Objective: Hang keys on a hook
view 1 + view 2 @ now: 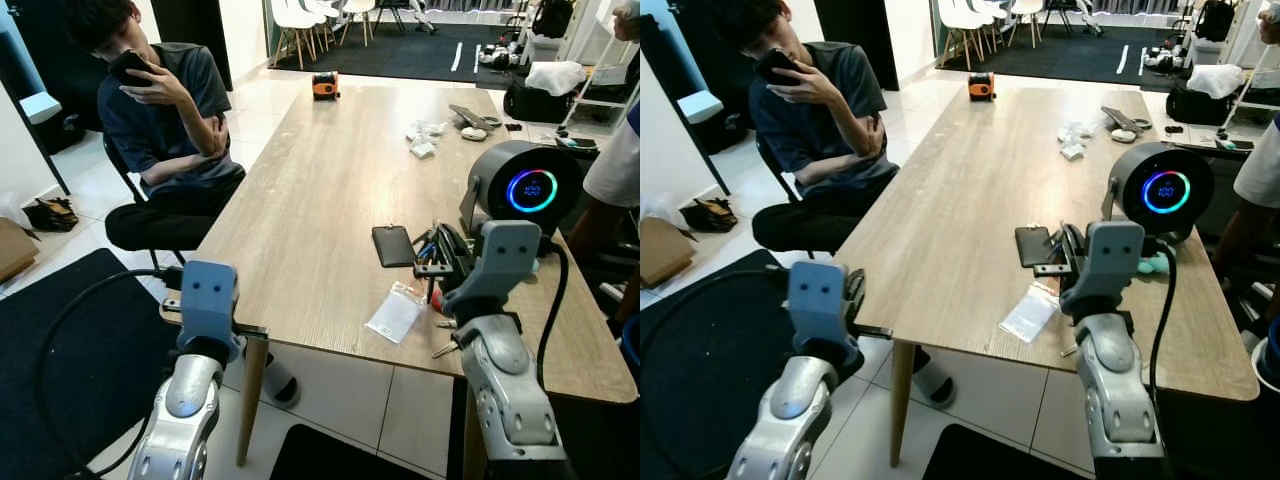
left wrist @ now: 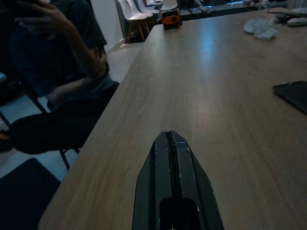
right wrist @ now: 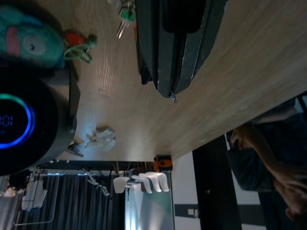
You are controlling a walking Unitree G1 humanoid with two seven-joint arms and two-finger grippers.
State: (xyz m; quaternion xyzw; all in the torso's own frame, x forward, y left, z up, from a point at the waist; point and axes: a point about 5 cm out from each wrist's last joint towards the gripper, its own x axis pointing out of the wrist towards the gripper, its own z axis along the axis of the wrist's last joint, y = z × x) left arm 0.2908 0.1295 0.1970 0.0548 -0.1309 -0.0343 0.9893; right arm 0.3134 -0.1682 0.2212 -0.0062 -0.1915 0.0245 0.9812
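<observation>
Nearest, the left gripper [image 2: 171, 143], fingers pressed together, hovers at the wooden table [image 1: 330, 190] edge. The right gripper [image 3: 169, 88], fingers closed together, sits over keys [image 1: 445, 347] beside a plastic bag [image 1: 394, 314] and black card holder. Beyond stand a round speaker [image 1: 524, 188] and a seated person [image 1: 165, 120].

Your head views are bright and evenly lit, sharp in the middle; straight lines bow toward the edges; the left wrist view is dim and bluish, with a pale sheen on the table [image 2: 211, 62]; the right wrist view is dark, its round display [image 3: 9, 120] glowing blue, fingers blurred close up.
</observation>
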